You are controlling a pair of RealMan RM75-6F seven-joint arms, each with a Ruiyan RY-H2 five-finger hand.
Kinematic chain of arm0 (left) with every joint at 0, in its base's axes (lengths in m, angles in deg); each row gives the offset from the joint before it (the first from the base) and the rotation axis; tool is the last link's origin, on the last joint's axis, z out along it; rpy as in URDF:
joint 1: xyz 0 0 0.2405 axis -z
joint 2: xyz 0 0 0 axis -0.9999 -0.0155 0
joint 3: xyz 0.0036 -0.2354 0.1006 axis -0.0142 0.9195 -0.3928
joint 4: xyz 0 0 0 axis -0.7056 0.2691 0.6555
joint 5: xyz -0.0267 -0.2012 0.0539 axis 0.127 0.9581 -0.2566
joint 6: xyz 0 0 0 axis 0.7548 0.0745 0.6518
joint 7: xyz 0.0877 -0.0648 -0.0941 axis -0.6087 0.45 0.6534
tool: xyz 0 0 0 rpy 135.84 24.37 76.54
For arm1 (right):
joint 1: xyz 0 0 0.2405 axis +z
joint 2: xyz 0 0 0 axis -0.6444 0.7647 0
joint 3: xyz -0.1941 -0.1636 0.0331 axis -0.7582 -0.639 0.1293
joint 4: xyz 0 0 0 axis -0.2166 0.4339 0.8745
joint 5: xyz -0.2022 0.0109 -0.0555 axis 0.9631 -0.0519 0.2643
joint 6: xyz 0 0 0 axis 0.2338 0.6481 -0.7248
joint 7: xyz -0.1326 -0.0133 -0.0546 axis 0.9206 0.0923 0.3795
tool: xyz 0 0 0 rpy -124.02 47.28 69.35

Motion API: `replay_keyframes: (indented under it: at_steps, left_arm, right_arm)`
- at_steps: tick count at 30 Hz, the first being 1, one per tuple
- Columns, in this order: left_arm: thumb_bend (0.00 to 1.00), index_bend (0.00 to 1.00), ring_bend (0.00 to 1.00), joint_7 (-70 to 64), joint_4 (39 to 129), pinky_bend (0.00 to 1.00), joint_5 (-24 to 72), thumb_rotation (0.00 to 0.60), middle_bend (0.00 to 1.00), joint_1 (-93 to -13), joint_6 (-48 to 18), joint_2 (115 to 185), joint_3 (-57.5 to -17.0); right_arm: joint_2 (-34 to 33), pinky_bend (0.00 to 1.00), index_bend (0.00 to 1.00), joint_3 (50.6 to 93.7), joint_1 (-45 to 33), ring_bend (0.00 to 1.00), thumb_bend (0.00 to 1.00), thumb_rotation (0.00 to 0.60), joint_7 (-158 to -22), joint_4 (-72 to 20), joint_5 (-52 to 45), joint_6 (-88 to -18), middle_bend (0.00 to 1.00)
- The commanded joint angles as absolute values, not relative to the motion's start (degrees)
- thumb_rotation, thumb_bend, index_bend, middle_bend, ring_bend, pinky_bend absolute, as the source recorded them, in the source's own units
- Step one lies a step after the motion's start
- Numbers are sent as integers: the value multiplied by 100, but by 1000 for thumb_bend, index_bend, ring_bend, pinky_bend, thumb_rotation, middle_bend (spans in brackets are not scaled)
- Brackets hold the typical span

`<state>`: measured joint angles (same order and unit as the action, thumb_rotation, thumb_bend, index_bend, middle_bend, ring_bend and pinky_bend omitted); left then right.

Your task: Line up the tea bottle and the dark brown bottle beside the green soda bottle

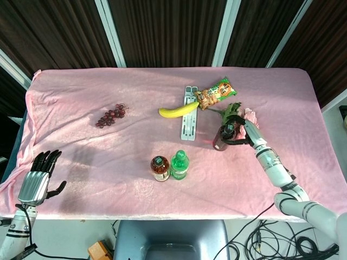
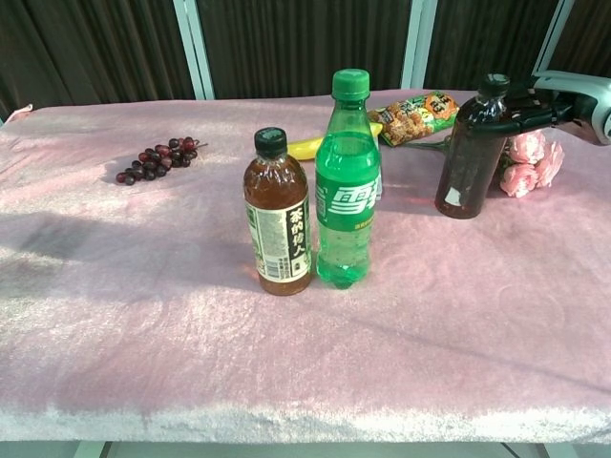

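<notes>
The tea bottle (image 1: 160,168) (image 2: 277,225) with a black cap stands right beside the green soda bottle (image 1: 179,165) (image 2: 347,181), on its left, near the table's front edge. The dark brown bottle (image 1: 223,137) (image 2: 470,153) stands upright further back and to the right, apart from the pair. My right hand (image 1: 244,134) (image 2: 528,107) reaches in from the right, and its fingers wrap around the bottle's upper part. My left hand (image 1: 37,180) hangs at the front left corner, fingers apart and holding nothing; the chest view does not show it.
Pink flowers (image 1: 250,116) (image 2: 531,157) lie just behind my right hand. A banana (image 1: 178,110), a snack packet (image 1: 215,93) and a white stand (image 1: 188,120) lie behind the bottles. Grapes (image 1: 111,115) (image 2: 158,157) sit at mid left. A pink cloth (image 1: 97,157) covers the table.
</notes>
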<state>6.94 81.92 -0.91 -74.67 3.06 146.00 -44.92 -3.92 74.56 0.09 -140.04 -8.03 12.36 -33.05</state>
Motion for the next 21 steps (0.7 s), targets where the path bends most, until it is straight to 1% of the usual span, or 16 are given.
replay_keyframes:
  at_steps: [1,5,8,9,10,13,15,16,21]
  left_arm:
    - [295,0,0,675,8209,0,-96,600,61,-7474,289,14596,-4479]
    - [297,0,0,661,8220,0,-96,600,62,-7483,253,14594,-4459]
    - [296,0,0,657,8233,0,-86,600,62,-7492,235,14583,-4438]
    - [296,0,0,661,8238,0,-86,600,62,-7495,230,14578,-4434]
    - [296,0,0,665,8241,0,-86,600,62,-7500,229,14574,-4430]
    - [296,0,0,678,8250,0,-89,600,62,-7517,247,14557,-4408]
    - [297,0,0,691,8257,0,-95,600,62,-7533,258,14549,-4403]
    - [297,0,0,700,8260,0,-95,600,62,-7541,260,14544,-4399]
    - [299,0,0,720,8283,0,-103,600,61,-7571,285,14523,-4378]
  right_arm:
    - [-579,327,644,7497,75,273,215,600,-13752,-645,1101,-3294,381]
    - [-813,382,734,7567,114,347,231,600,-13434,-462,946,-3355,449]
    - [-1049,483,876,7671,128,472,258,600,-13079,-278,772,-3499,557]
    - [-1107,537,940,7692,130,532,269,600,-12978,-231,742,-3553,606]
    - [-1163,571,972,7707,133,565,281,600,-12892,-195,724,-3607,632]
    - [-1294,661,1000,7731,97,642,320,600,-12682,-126,739,-3877,669]
    - [-1351,755,1000,7735,29,730,336,600,-12656,-134,801,-4143,675]
    - [-1354,784,1000,7724,-20,757,345,600,-12695,-165,855,-4285,677]
    - [-1155,838,1000,7598,-236,803,372,600,-13010,-508,1183,-4789,687]
